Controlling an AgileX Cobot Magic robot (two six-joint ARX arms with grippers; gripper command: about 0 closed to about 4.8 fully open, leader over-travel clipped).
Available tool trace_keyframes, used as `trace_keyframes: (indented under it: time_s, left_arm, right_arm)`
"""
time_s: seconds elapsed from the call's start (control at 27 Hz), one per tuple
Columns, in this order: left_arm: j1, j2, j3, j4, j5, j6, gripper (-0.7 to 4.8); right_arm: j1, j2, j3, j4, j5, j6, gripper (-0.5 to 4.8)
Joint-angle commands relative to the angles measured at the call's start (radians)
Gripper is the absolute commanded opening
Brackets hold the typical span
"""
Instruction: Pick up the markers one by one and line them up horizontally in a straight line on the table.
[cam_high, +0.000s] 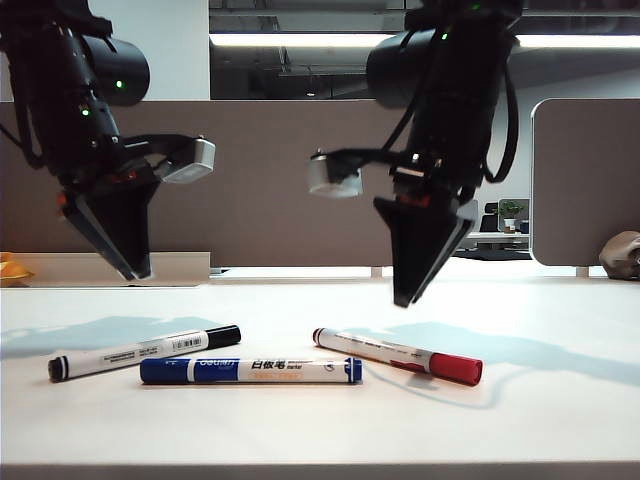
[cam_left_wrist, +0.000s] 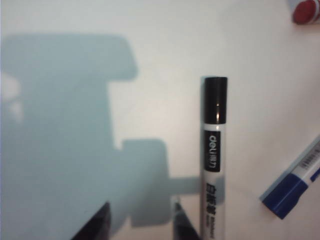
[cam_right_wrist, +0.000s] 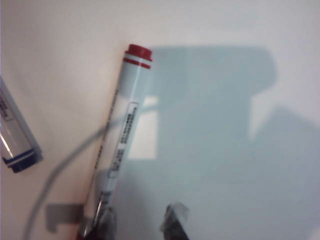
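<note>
Markers lay on the bench (cam_high: 560, 420) in a rough, uneven row, with the black marker (cam_high: 145, 351) skewed just below the empty, spread left pincer (cam_high: 135, 272) and the red marker (cam_high: 398, 355) angled below the empty, spread right pincer (cam_high: 402, 297), the blue marker (cam_high: 250, 370) between.

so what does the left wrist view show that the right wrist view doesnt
Only the left wrist view shows the black-capped marker, beside the left claw. Only the right wrist view shows the red marker's printed barrel, running down to the right claw. Both show the blue marker at the frame edge and the white table under arm shadows. Neither claw holds anything.
</note>
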Motion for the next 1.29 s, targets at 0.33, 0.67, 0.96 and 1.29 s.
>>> trace_keyframes:
  time_s: [0.33, 0.67, 0.96, 1.29]
  left_arm:
    - [-0.007, 0.058, -0.014, -0.025, 0.102, 0.006, 1.58]
    - [-0.024, 0.058, -0.018, -0.032, 0.125, 0.010, 1.93]
    - [-0.032, 0.064, -0.050, -0.028, 0.092, 0.010, 1.92]
    - [-0.044, 0.065, -0.168, 0.071, -0.035, -0.012, 1.92]
  right_arm:
    - [0.003, 0.032, 0.002, 0.046, -0.067, 0.029, 1.27]
    - [0.015, 0.032, 0.002, 0.031, -0.114, 0.061, 1.27]
    - [0.050, 0.036, -0.015, 0.032, -0.111, 0.073, 1.27]
    - [0.053, 0.043, -0.047, 0.048, -0.061, 0.073, 1.27]
